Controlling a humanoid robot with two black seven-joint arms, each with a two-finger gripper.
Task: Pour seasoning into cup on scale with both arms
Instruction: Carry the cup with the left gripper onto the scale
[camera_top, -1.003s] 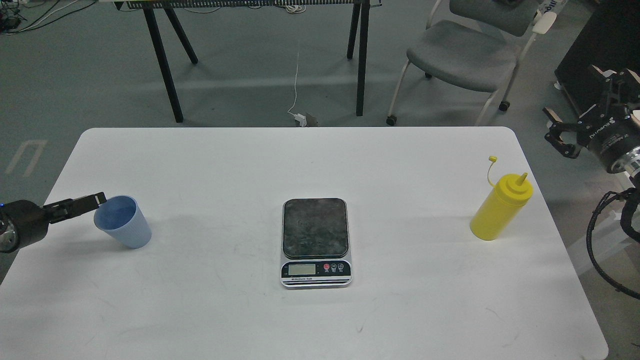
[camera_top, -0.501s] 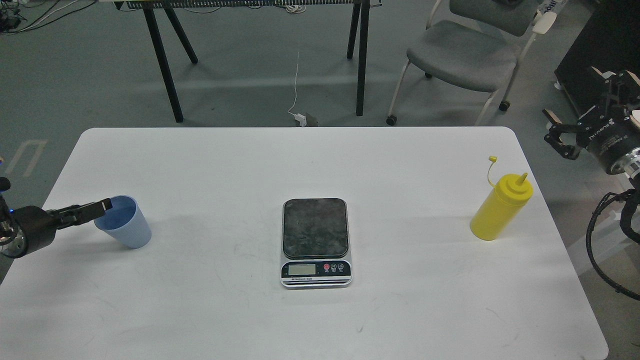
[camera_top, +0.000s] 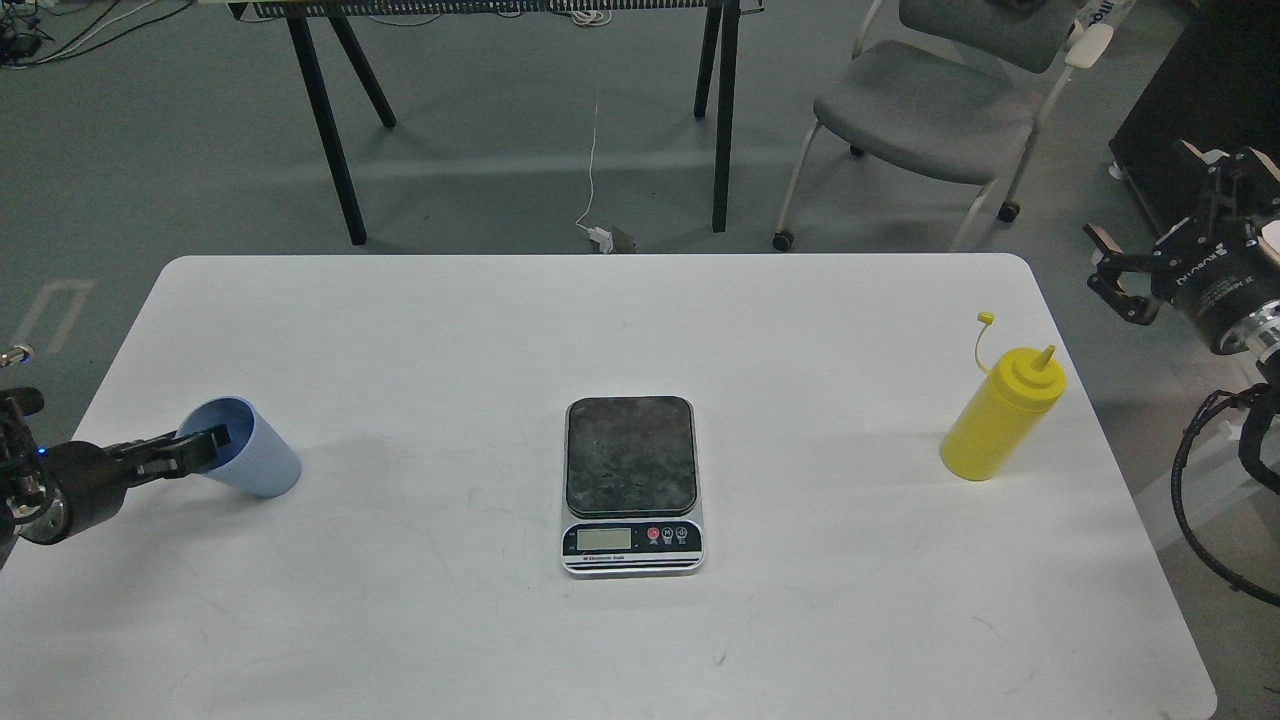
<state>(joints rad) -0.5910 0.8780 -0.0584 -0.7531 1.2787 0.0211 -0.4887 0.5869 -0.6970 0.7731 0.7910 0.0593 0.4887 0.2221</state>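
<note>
The light blue ribbed cup (camera_top: 252, 463) sits at the left of the white table (camera_top: 640, 320), tipped to the left with its mouth toward my left gripper (camera_top: 207, 443). The gripper's dark tip is at the cup's rim; its two fingers cannot be told apart. The scale (camera_top: 631, 484) with its dark platform lies bare at the table's middle. The yellow squeeze bottle (camera_top: 998, 422) stands upright at the right, cap off on its tether. My right gripper (camera_top: 1110, 270) hangs open and empty beyond the table's right edge, above and right of the bottle.
A grey chair (camera_top: 925, 110) and black table legs (camera_top: 330, 130) stand on the floor behind the table. A black cable hose (camera_top: 1195, 500) loops beside the right edge. A white cable (camera_top: 593, 170) lies on the floor.
My left arm has dropped lower and moved slightly right, and the cup has tipped over to the left from upright. The right gripper has barely moved.
</note>
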